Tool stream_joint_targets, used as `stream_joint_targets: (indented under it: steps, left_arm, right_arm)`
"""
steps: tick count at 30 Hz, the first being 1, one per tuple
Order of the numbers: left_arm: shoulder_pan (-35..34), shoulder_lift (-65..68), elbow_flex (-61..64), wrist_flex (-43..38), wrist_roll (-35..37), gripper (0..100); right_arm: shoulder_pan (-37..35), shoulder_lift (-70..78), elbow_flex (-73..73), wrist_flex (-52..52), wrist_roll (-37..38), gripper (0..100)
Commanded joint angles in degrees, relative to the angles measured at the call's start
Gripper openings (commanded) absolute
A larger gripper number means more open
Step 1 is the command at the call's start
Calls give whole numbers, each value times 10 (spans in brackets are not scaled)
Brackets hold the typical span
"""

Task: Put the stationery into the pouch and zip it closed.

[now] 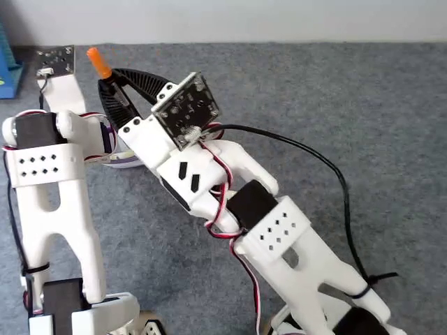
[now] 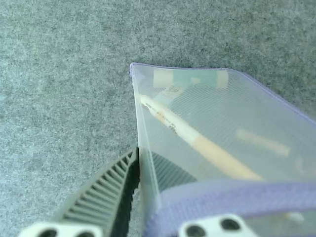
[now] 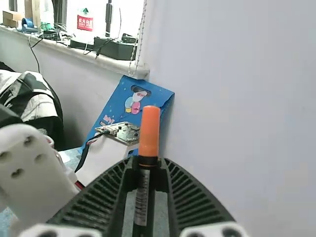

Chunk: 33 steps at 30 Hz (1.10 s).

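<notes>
My right gripper [image 3: 148, 173] is shut on a pen with an orange cap [image 3: 149, 128], and the cap sticks out past the fingertips. From above, that pen [image 1: 99, 63] points toward the far left of the table, held by the right gripper [image 1: 115, 87] above the left arm. My left gripper [image 2: 140, 197] is shut on the edge of a translucent pouch [image 2: 222, 118] just under its purple zip band [image 2: 237, 197]. A pencil [image 2: 207, 148] and a pale block [image 2: 190, 79] lie inside the pouch. A bit of the pouch's purple rim [image 1: 124, 159] peeks out beneath the arms.
Grey carpet-like cloth [image 1: 335, 98] covers the table. A black cable [image 1: 314, 160] trails along the right arm. A blue box [image 3: 133, 116] leans on the wall at the far left, and its corner [image 1: 7, 66] shows from above.
</notes>
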Motion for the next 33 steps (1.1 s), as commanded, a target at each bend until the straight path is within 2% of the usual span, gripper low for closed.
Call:
stream_joint_targets:
  steps: [1,11,17,26,33]
  left_arm:
    - [2,2,-1,15,5,11]
    - [-1,1,-1,15,5,11]
    - [-1,2,-1,15,5,11]
    - [-1,2,-1,15,5,11]
    - [-1,-1,-1,15,5,11]
  right_arm:
    - [0,14,-35,-53,7,8]
    - [0,57,-37,-138,10,8]
    - [5,62,-72,-139,11,8]
    - [7,87,-45,-146,6,8]
    - [23,139,-40,-196,7,8]
